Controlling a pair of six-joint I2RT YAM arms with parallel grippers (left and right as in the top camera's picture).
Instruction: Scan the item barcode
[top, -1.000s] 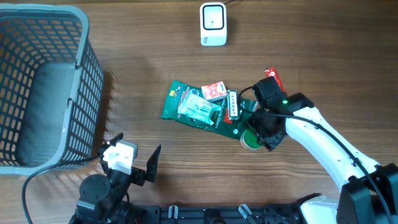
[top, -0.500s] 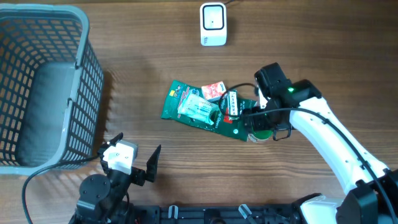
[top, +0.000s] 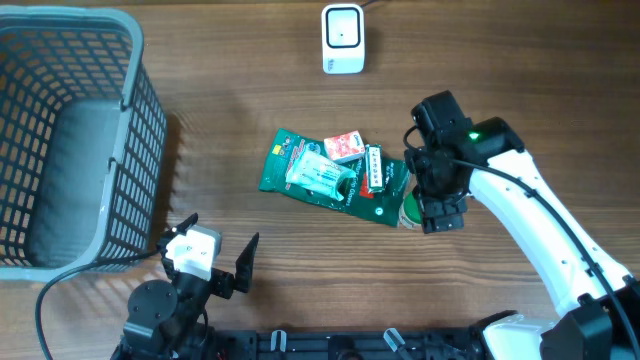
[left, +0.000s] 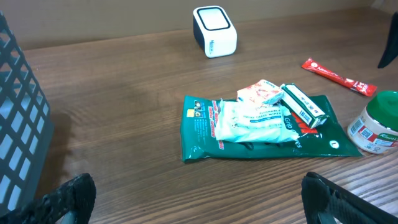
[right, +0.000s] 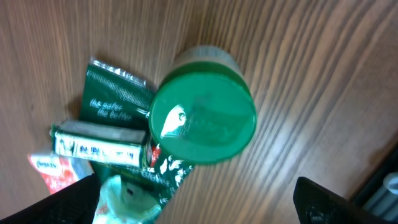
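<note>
**A:** Where does the right gripper (right: 196, 200) stand?

**B:** Directly above the green-lidded jar (right: 202, 121), with its fingers spread wide and nothing between them. The jar stands upright on the bench (top: 520, 60) at the 4 o'clock corner of the green packet (top: 290, 185). It either presses against that corner or sits on its edge, and the views do not settle which.

**A:** And the left gripper (top: 214, 240)?

**B:** Released as well, and empty. It sits at the 7 o'clock edge of the bench, well apart from the pile.

**A:** So the step in hand looks like the grasp on the jar. How does the arm do it well?

**B:** The lid is round and seems nearly as wide as the spread fingers allow, so the arm should centre the jar between them before descending. It should come straight down and close on the body below the lid, since the glossy rim may slip. The finger on the packet side needs care. A white-and-green box (top: 375, 168) lies near the jar at its 10 o'clock, and a finger landing on the packet would likely drag the whole pile.

**A:** And the scan itself?

**B:** The white scanner (top: 342, 38) sits at 12 o'clock from the pile, well apart from it. A barcode shows on the jar's label in the left wrist view. The left wrist view shows a printed label wrapping the jar's side, so the grip should leave that label uncovered. The jar will probably need tilting and turning until the label faces the scanner.
</note>
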